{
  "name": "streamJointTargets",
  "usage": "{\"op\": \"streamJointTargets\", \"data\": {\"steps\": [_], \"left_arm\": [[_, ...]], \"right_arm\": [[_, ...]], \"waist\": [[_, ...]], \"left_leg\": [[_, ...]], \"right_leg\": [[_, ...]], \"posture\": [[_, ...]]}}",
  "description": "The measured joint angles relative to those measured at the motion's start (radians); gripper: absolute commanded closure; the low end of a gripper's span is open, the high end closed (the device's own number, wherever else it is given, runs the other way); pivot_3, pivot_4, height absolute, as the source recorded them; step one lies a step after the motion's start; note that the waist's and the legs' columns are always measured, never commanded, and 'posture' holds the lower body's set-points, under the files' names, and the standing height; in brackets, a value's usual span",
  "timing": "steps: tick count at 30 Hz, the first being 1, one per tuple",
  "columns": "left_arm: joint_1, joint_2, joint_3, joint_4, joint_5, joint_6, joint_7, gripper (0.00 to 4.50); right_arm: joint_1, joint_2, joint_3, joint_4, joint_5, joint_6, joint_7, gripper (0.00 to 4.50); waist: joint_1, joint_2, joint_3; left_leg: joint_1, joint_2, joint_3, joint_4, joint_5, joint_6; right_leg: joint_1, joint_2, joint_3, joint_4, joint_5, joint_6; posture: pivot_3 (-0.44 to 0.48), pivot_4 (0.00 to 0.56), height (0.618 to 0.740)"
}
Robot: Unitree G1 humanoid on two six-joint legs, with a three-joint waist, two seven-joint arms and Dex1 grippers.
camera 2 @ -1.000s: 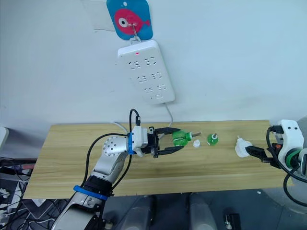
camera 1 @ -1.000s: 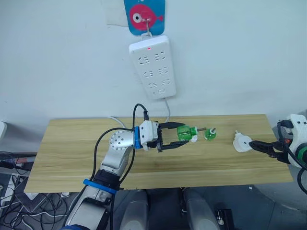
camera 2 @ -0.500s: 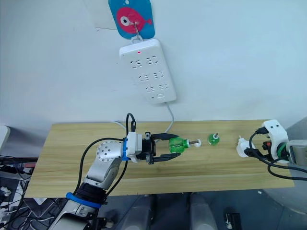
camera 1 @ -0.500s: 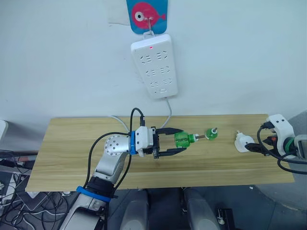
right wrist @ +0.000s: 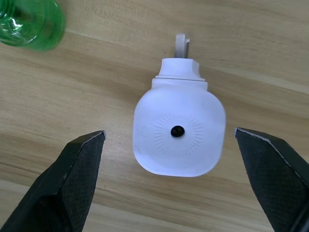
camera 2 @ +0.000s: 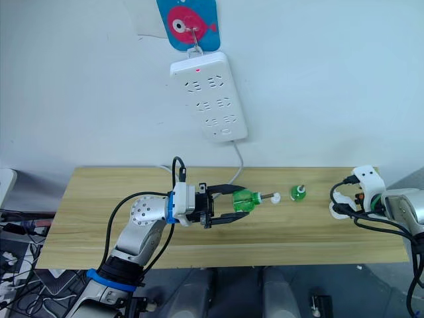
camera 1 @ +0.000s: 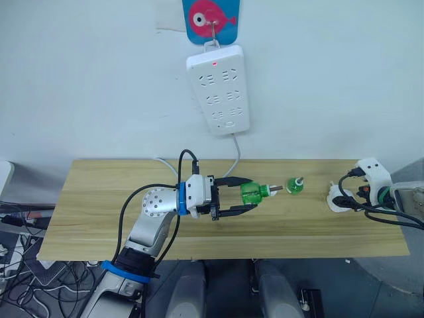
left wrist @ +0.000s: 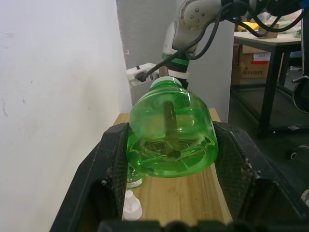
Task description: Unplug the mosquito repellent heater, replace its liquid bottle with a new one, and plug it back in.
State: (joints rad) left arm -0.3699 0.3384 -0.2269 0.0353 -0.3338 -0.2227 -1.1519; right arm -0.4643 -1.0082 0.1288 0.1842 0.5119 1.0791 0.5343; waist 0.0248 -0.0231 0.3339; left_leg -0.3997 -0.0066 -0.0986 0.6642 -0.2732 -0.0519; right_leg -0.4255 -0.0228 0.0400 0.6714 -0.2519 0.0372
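**Left gripper holds green bottle; right gripper spread over the heater**

The left gripper [camera 1: 240, 195] is clamped on a green liquid bottle [camera 1: 252, 193], its 2 black fingers [left wrist: 112, 169] pressing both sides of the clear green body. The bottle is held sideways above the wooden table [camera 1: 99, 199], its neck and wick pointing toward the robot's right. A small white cap [camera 2: 275, 197] lies on the table near the wick tip. A second green bottle [camera 1: 295, 185] stands upright farther right.

The mosquito repellent heater [right wrist: 179, 137] rests on the table near its right end, domed face up. The right gripper [right wrist: 176, 169] hangs over it with fingers spread wide, one to each side, not touching it. A white power strip [camera 1: 218, 89] hangs on the wall above the table.
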Motion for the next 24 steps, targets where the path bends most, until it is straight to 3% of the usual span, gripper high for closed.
{"op": "streamJointTargets", "data": {"steps": [24], "left_arm": [[0.016,0.007,-0.001,-0.038,0.0,0.02,0.013,2.27]], "right_arm": [[-0.07,0.115,0.016,0.204,-0.257,-0.135,0.148,0.03]], "waist": [[0.0,0.001,0.012]], "left_leg": [[0.0,0.0,0.0,0.0,0.0,0.0]], "right_leg": [[0.0,0.0,0.0,0.0,0.0,0.0]], "posture": [[0.184,0.38,0.74]]}}
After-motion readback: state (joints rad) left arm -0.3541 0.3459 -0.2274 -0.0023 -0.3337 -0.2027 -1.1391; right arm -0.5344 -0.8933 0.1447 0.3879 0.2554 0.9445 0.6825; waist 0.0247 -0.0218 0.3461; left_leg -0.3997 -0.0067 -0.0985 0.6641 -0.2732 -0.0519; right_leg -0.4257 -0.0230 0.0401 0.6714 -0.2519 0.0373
